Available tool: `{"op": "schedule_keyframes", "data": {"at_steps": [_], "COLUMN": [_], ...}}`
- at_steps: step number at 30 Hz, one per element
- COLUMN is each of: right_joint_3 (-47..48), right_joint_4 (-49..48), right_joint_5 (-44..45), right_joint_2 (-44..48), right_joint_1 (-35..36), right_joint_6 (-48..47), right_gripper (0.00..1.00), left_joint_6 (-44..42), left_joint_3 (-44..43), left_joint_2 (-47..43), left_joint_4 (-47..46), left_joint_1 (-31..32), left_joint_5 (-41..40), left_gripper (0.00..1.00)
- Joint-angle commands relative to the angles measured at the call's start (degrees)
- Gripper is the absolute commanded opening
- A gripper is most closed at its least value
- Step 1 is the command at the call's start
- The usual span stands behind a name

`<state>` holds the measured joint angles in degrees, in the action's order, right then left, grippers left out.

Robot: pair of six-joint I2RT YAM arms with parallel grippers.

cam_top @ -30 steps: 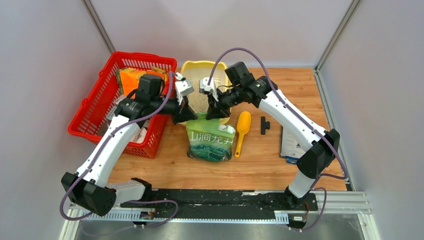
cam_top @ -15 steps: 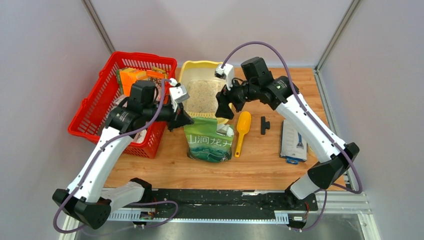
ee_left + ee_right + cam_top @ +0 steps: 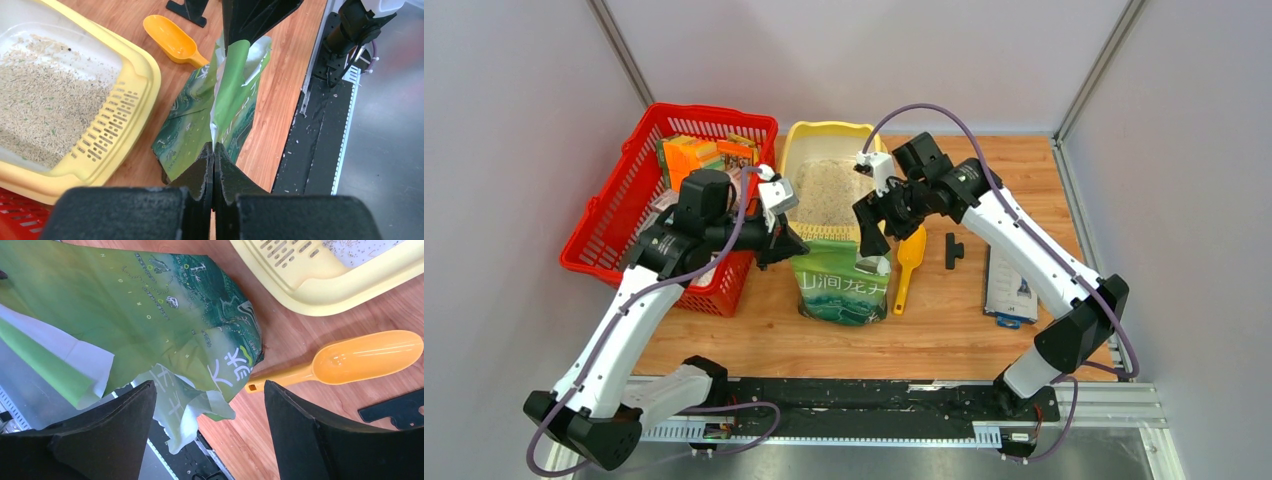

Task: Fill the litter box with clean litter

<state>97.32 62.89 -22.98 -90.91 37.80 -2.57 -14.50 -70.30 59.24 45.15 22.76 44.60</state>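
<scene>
the likeliest trouble lay with the green pouch (image 3: 844, 285): only one thin edge of its slack top was pinned, so a lift from that side alone could let it fold, swing and spill granules onto the table (image 3: 754, 340), or slide out of the pinch altogether. the other top corner drooped loose, and a closing move there might catch only a flap of film, or nudge the orange scoop (image 3: 908, 255) lying just right of the pouch. the left gripper (image 3: 214, 150) was closed tight on the pouch's upper edge, its arm reaching in from the lower left past the red basket (image 3: 604, 235), wrist laid nearly level. the right gripper (image 3: 209, 387) stood wide apart and held nothing, the pouch's loose corner below and between its jaws; that arm arched in from the lower right, wrist tipped downward. the litter box (image 3: 824, 130) sat at upper centre of the overhead view, just behind the pouch, with clean litter (image 3: 829, 190) spread over its floor.
</scene>
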Motion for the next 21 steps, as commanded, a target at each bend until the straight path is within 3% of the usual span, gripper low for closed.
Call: {"op": "schedule_keyframes", "data": {"at_steps": [1, 8, 15, 21], "right_joint_3": [-0.55, -3.54, -4.25, -1.87], "right_joint_4": [0.21, 1.0, 0.91, 4.87], "right_joint_5": [1.27, 6.71, 17.53, 33.24], "right_joint_2": [1.88, 1.88, -0.13, -0.14], "right_joint_1": [0.87, 2.54, 6.4, 12.91], "right_joint_6": [1.25, 1.07, 7.84, 6.88], "right_gripper": [0.82, 0.85, 0.93, 0.97], "left_joint_6": [0.79, 1.67, 2.9, 3.16], "left_joint_3": [0.16, 0.08, 0.69, 3.06], "left_joint_2": [-2.11, -3.08, -5.1, -8.26], "left_joint_4": [-2.34, -2.87, -3.66, -4.27], "left_joint_1": [-0.26, -0.26, -0.26, -0.26], "left_joint_5": [-0.48, -1.44, -1.8, -2.59], "left_gripper": [0.0, 0.0, 0.0, 0.0]}}
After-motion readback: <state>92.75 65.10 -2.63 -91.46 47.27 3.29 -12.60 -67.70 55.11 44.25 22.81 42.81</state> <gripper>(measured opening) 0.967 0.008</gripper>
